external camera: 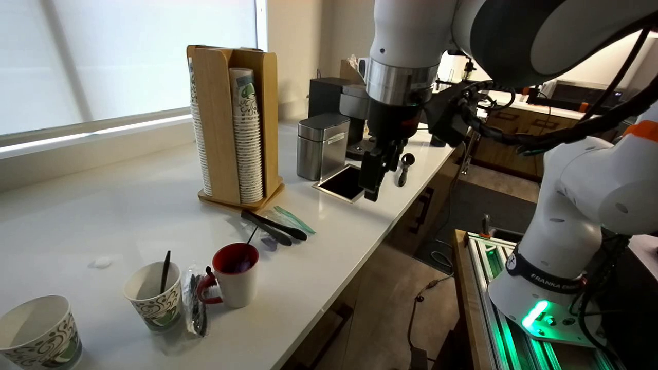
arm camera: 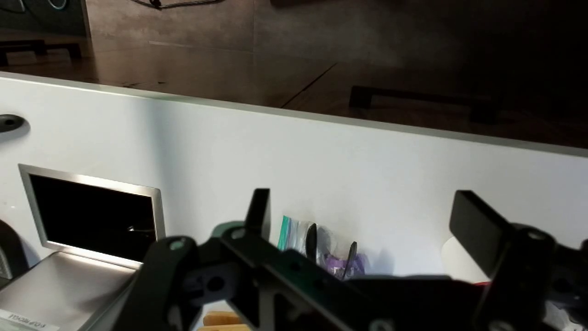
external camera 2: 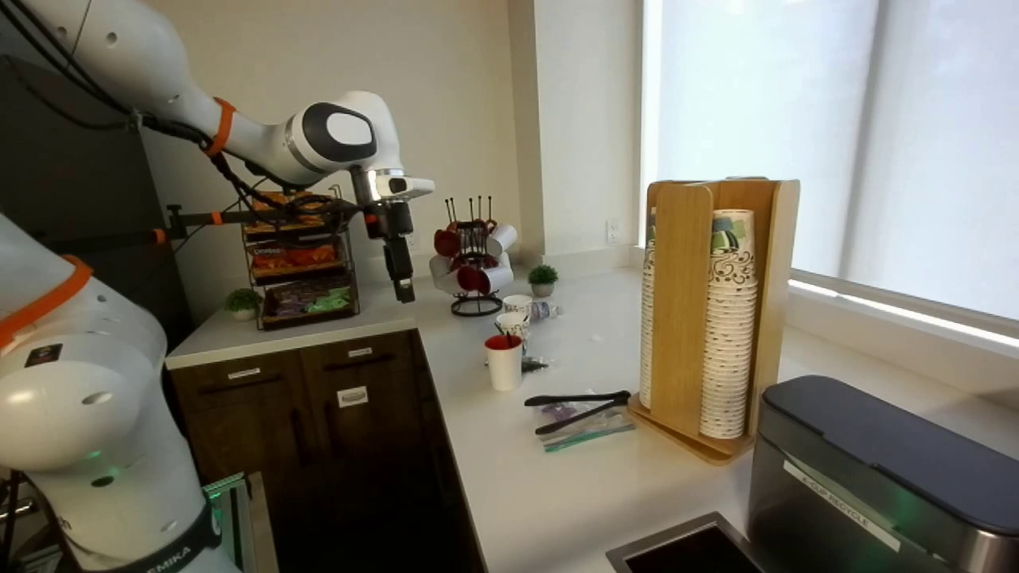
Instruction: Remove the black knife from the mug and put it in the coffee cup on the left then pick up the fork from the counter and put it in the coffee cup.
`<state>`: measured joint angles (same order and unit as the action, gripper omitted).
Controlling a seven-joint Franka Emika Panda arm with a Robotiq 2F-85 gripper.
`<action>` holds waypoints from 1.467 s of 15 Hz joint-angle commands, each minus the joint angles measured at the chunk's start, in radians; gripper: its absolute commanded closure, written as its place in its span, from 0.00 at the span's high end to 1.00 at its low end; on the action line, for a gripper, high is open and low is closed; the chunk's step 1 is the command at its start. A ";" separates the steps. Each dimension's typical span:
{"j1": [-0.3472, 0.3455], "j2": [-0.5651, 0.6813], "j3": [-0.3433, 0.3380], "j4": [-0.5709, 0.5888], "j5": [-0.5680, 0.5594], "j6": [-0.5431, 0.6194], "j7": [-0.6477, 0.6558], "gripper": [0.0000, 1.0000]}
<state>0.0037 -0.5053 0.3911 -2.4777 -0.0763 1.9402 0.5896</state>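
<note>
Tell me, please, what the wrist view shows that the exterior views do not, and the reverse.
Only the wrist view plainly shows the gripper open, and a glint inside the metal-framed opening.
Only the exterior views show the window, the robot base and the patterned cup nearer the mug.
All share the gripper, opening, counter, black tongs and at least part of the mug.

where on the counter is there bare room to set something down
Bare counter lies between the window ledge, wooden cup dispenser and small white blob, and from the black tongs to the front edge. Crowded: red-lined mug, cutlery packet and nearest patterned cup, side by side.
</note>
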 commanded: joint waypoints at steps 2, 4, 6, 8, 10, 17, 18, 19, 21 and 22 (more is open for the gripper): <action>0.033 0.007 -0.030 0.002 -0.016 -0.003 0.014 1.00; 0.033 0.007 -0.030 0.002 -0.016 -0.003 0.014 1.00; 0.033 0.007 -0.030 0.002 -0.016 -0.003 0.014 1.00; 0.033 0.007 -0.030 0.002 -0.016 -0.003 0.014 1.00; 0.033 0.007 -0.030 0.002 -0.016 -0.003 0.014 1.00; -0.038 0.198 -0.082 0.136 -0.083 0.001 0.101 1.00; -0.040 0.226 -0.098 0.158 -0.084 -0.009 0.115 1.00; -0.042 0.266 -0.118 0.188 -0.078 -0.015 0.120 1.00; -0.039 0.347 -0.160 0.266 -0.054 -0.044 0.130 1.00; -0.033 0.388 -0.175 0.305 -0.038 -0.058 0.148 1.00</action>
<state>-0.0419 -0.2512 0.2539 -2.3029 -0.1430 1.9385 0.6843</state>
